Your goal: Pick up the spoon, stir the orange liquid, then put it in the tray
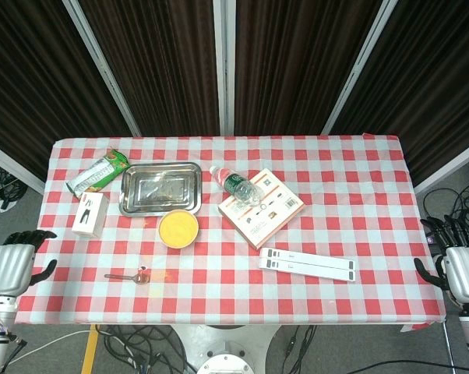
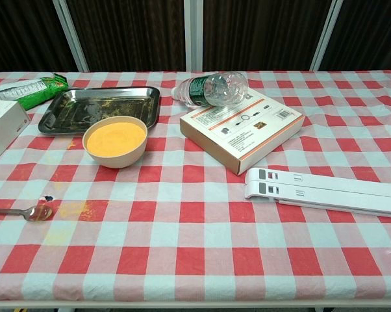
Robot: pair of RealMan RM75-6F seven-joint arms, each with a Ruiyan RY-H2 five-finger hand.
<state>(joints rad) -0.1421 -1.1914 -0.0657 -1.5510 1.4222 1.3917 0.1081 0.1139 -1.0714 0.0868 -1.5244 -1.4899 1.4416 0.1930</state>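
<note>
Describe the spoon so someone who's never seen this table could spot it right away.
Start at the steel tray on the checked table's left side, then come forward past the bowl of orange liquid. The spoon lies flat near the front edge, beside orange stains: the only slim metal utensil there.

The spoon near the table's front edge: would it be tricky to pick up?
Probably. The spoon lies flat on the cloth, so fingers have little to get under. It looks thin, stiff and light, likely to slide if nudged. Its bowl seems wet with orange residue, possibly slippery.

No text can be read — print on the box (image 2: 242, 129), bottle label (image 2: 197, 90) and green packet (image 2: 28, 91) is too small.
</note>
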